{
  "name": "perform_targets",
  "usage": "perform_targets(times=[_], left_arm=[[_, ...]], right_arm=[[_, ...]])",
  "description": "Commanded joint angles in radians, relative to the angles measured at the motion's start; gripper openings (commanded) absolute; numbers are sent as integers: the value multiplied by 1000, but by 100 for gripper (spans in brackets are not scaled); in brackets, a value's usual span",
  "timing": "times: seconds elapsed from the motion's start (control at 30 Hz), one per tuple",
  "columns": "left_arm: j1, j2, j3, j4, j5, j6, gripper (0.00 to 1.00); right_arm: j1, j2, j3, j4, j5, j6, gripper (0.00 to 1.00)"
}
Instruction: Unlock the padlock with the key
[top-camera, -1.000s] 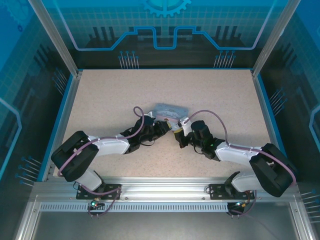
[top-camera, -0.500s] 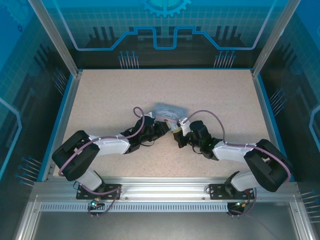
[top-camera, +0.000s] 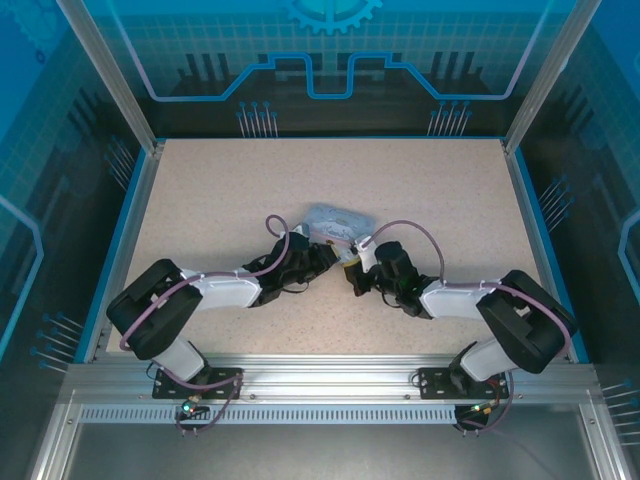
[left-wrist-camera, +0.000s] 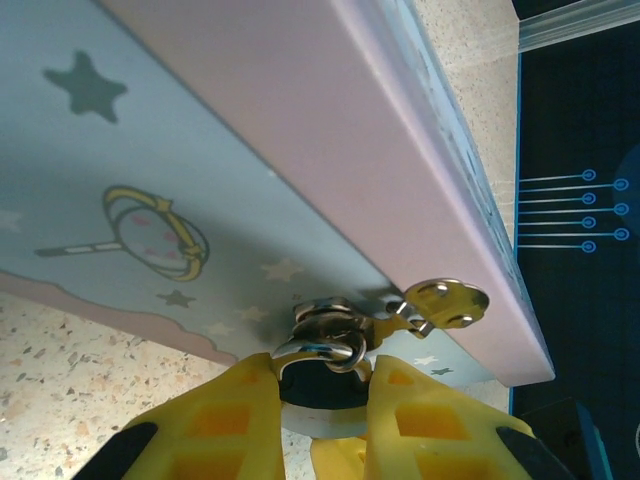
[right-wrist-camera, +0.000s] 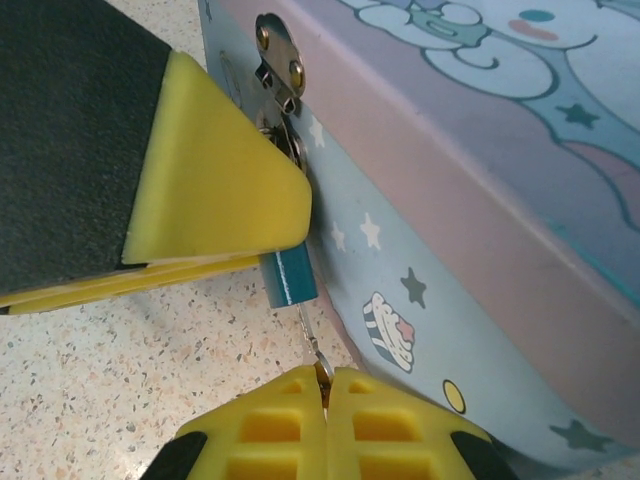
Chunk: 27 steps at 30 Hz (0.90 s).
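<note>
In the left wrist view, my left gripper (left-wrist-camera: 324, 360) is shut on the padlock (left-wrist-camera: 319, 389), a small dark body with a silver shackle hooked through the metal hasp (left-wrist-camera: 446, 300) of the pale blue tin (left-wrist-camera: 150, 180). In the right wrist view the padlock (right-wrist-camera: 290, 278) looks teal and pokes out under the left gripper's yellow finger (right-wrist-camera: 215, 190). My right gripper (right-wrist-camera: 325, 378) is shut on the key (right-wrist-camera: 308, 330), whose thin blade reaches up to the padlock's underside. In the top view both grippers (top-camera: 325, 258) (top-camera: 355, 275) meet at the tin's (top-camera: 335, 220) near side.
The tin lies flat near the middle of the speckled table (top-camera: 200, 190), its long front wall right beside both sets of fingers. Blue frame rails (top-camera: 130, 230) border the table left and right.
The right arm has crept left toward the left gripper and the tin, its elbow swinging left. The left arm has hardly moved.
</note>
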<state>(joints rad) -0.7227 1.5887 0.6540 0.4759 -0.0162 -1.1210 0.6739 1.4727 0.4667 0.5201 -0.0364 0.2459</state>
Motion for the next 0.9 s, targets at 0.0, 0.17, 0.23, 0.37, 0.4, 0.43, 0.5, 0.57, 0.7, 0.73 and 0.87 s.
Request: perform_targets(times=[0.0, 0.17, 0.23, 0.37, 0.4, 0.43, 0.5, 0.57, 0.7, 0.73, 0.87], left_arm=[[-35, -11, 36, 56, 123, -36, 0], [-35, -9, 38, 55, 125, -43, 0], [-36, -6, 38, 52, 126, -43, 0], [-36, 5, 35, 56, 129, -42, 0], [-36, 7, 35, 59, 132, -45, 0], [-37, 9, 35, 59, 135, -45, 0], [-38, 8, 35, 63, 135, -45, 0], [-40, 8, 36, 63, 137, -45, 0], [-44, 12, 36, 64, 138, -46, 0], [-45, 15, 36, 64, 137, -45, 0], [-46, 40, 32, 79, 134, -56, 0]], right_arm=[[15, 24, 61, 130, 27, 3, 0], [17, 32, 64, 139, 27, 7, 0], [19, 26, 63, 145, 25, 10, 0], [17, 4, 57, 147, 29, 13, 0], [17, 0, 54, 151, 28, 15, 0], [15, -3, 51, 158, 26, 20, 0], [10, -6, 47, 182, 8, 37, 0], [10, -4, 49, 200, -4, 49, 0], [10, 7, 64, 223, -17, 62, 0], [12, 10, 73, 225, -22, 64, 0], [20, 18, 93, 221, -30, 73, 0]])
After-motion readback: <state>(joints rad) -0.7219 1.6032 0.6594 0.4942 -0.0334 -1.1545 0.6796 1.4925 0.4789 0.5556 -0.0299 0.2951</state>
